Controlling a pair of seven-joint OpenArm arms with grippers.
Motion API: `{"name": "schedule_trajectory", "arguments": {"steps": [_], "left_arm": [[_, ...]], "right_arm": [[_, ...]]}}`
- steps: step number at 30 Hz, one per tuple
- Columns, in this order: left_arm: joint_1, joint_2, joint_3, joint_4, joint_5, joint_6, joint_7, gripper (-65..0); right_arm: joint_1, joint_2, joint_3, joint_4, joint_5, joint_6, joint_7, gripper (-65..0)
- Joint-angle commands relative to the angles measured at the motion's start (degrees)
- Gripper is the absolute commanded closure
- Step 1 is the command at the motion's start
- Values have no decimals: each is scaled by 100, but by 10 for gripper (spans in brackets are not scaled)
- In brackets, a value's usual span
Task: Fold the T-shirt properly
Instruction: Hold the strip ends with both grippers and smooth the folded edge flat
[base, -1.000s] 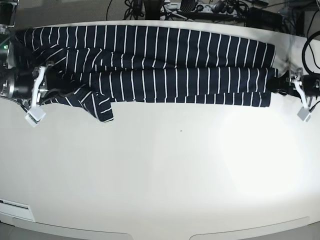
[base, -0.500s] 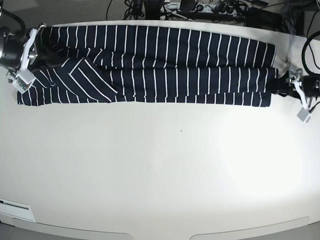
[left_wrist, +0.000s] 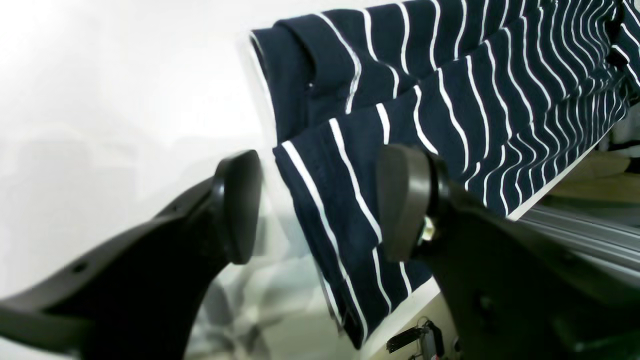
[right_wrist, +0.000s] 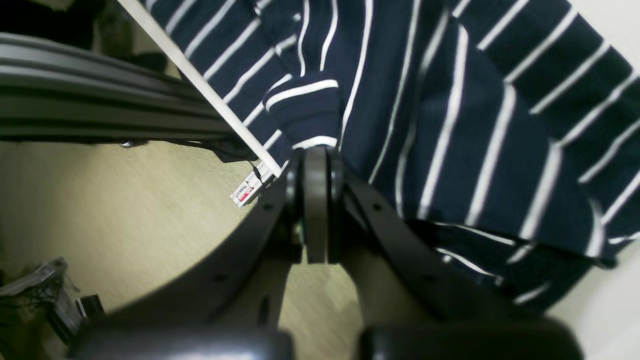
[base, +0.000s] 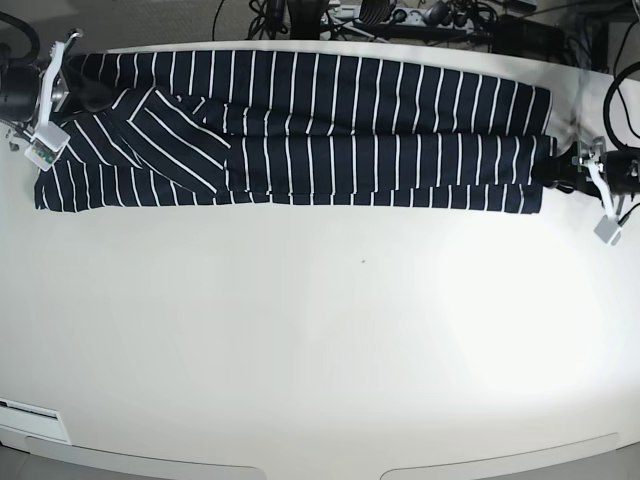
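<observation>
1. Striped T-shirt (base: 330, 130) lying as a long folded band across the surface (base: 330, 340), toward 12 o'clock.
2. Left pincer (left_wrist: 320, 205) spread wide, straddling the hem end at 3 o'clock, gripping nothing.
3. Right pincer (right_wrist: 315, 165) pinched tight on a fabric fold at 9 o'clock.
4. Likely soft, light, limp cloth; prone to sagging and slipping. Best taken at hem edges or corners, through every layer.

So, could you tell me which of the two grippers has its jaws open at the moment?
The left gripper: its jaws stand wide apart over the T-shirt's end, holding nothing. The right gripper is closed.
</observation>
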Motion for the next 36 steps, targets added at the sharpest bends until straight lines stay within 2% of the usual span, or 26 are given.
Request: {"name": "schedule_trajectory", "arguments": {"steps": [1,7,10,13,16,17,18,20,22,24,25,26,27,28,30,33,35,36], "left_arm": [[-81,-162,-52,57,-116,-39,-42,-384],[-83,-160,-52,57,-118,-39,-44,-384],[-81,-160,-52,57,-116,-39,-44,-384],[-83,-160,-52,57,-118,-39,-44,-384],[-83,-160,-52,57,-118,-39,-46,-384],[-83,-160,-52,57,-118,-39,-48,-384],[-83,-160,-52,57,-118,-39,-63,-384],[-81,-160,-52,57,-111,-39,-61,-384],[-81,-160,-52,55,-114,-39,-63,-384],[-81,-160,-52,57,-116,-39,-66,-384],[-81,-160,-52,55,-116,-39,-66,-384],[-81,-157,-52,57,-118,-39,-66,-384],[-81,-157,-52,57,-118,-39,-66,-384],[-81,-153,-52,57,-118,-39,-66,-384],[-83,-131,-52,57,-118,-39,-63,-384],[-85,-114,-52,57,-118,-39,-70,-384],[-83,-114,-52,57,-116,-39,-83,-384],[-83,-116,-52,55,-116,-39,-83,-384]], "right_arm": [[11,160,66,70,97,8,84,0],[11,221,66,70,85,8,84,0],[11,219,66,68,-306,8,84,0],[15,219,66,70,-334,8,84,0],[31,221,68,70,-234,8,84,-255],[52,221,85,70,-131,8,84,-306],[63,221,131,70,-15,8,286,-317],[61,219,299,70,97,8,719,-317],[103,157,503,70,97,8,863,-317],[286,-142,682,70,97,8,824,-302],[369,-352,739,70,97,8,835,-256],[444,-575,745,68,97,8,870,-169],[476,-798,743,57,97,8,870,-46],[498,-1025,728,52,97,8,870,0],[507,-1436,728,52,97,8,955,0],[507,-1880,728,52,97,8,992,0],[505,-2122,715,52,97,8,1270,0],[505,-2221,688,48,-114,8,1478,0]]}}
